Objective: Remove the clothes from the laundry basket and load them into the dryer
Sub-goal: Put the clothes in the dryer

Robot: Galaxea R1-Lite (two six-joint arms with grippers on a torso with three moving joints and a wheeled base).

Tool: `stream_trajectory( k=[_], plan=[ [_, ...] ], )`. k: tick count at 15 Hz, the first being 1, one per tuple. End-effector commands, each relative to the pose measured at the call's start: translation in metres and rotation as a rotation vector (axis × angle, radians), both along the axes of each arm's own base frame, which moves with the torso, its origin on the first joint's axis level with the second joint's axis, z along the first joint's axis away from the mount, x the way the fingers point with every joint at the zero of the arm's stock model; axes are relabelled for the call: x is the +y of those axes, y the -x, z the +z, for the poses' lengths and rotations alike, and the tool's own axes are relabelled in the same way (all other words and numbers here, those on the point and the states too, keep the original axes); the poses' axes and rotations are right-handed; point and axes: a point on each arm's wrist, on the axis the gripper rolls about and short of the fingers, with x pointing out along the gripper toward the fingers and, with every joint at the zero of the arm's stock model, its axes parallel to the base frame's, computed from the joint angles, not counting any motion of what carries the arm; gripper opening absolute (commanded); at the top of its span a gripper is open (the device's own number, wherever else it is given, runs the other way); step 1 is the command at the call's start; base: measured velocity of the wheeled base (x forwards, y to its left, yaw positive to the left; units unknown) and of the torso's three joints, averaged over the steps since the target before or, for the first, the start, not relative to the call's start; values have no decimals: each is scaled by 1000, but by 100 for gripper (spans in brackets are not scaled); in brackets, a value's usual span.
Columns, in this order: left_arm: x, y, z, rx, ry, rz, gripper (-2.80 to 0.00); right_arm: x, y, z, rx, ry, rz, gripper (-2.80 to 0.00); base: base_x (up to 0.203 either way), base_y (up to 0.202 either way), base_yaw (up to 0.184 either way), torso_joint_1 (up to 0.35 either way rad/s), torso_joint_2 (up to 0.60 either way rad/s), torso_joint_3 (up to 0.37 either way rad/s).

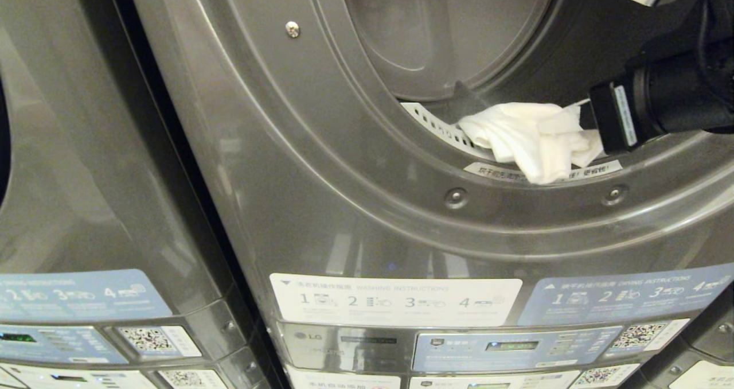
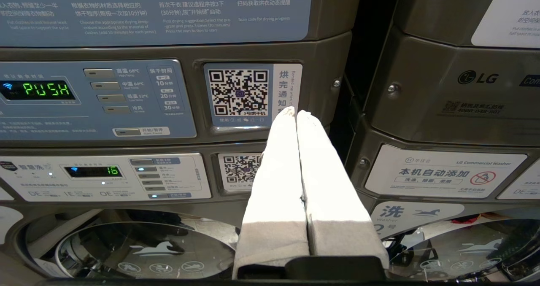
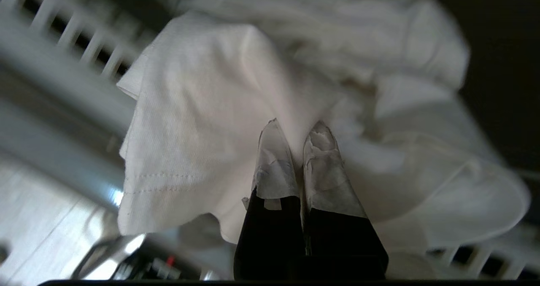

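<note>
White crumpled cotton garment [image 1: 530, 139] lies bunched on the lower lip of the grey metal dryer's round opening [image 1: 344, 165], long axis roughly along the rim, one corner hanging outward. Right gripper [image 3: 297, 130] sits with taped fingers pressed together against the cloth; actual grip is unclear. Left gripper [image 2: 294, 112] is closed, empty, facing the control panels.

Grey metal, one white cloth, blue and white labels

You see a plain white garment [image 1: 533, 139] on the dark grey metallic dryer [image 1: 321, 165], over a white slotted strip [image 1: 438, 126]. Below, one instruction label [image 1: 395, 300] is white, another label [image 1: 625, 300] is pale blue. Your right gripper [image 3: 297, 128] has black fingers with whitish worn tips; your left gripper [image 2: 295, 111] has light grey ones. A display [image 2: 46, 90] glows green beside a black-and-white QR code [image 2: 238, 92].
</note>
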Motion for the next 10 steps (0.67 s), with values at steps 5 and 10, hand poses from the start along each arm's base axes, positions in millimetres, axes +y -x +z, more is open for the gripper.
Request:
stream_trajectory(
  k=[5, 10],
  plan=[
    [0, 0, 0, 0, 1, 0, -280, 51, -103, -25, -203, -75, -237, -280, 0, 0, 0, 0, 0, 0],
    [0, 0, 0, 0, 1, 0, -280, 50, -128, -26, -271, -107, -352, 0, 0, 0, 0, 0, 0, 0]
  ],
)
